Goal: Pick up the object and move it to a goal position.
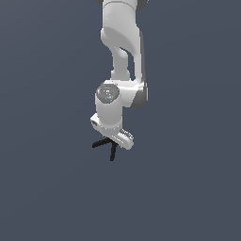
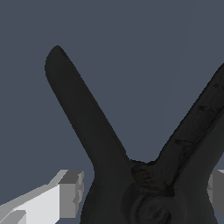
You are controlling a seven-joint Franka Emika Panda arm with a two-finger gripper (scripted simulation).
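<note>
The object is a small black spring clamp (image 1: 101, 142). In the exterior view its two splayed handles stick out from under the white hand, one toward that view's left and one downward. My gripper (image 1: 113, 140) sits right over the clamp's head, which is hidden, as is the red tip. In the wrist view the clamp (image 2: 109, 166) fills the picture, with both handles spreading away from the camera. The gripper (image 2: 146, 192) has its grey fingertips (image 2: 72, 194) on either side of the clamp's pivot, with a gap still at the left one, so it is not yet shut on it.
A plain dark blue-grey surface (image 1: 188, 188) lies all around. The white arm (image 1: 123, 47) rises straight above the hand. No goal marker shows in either view.
</note>
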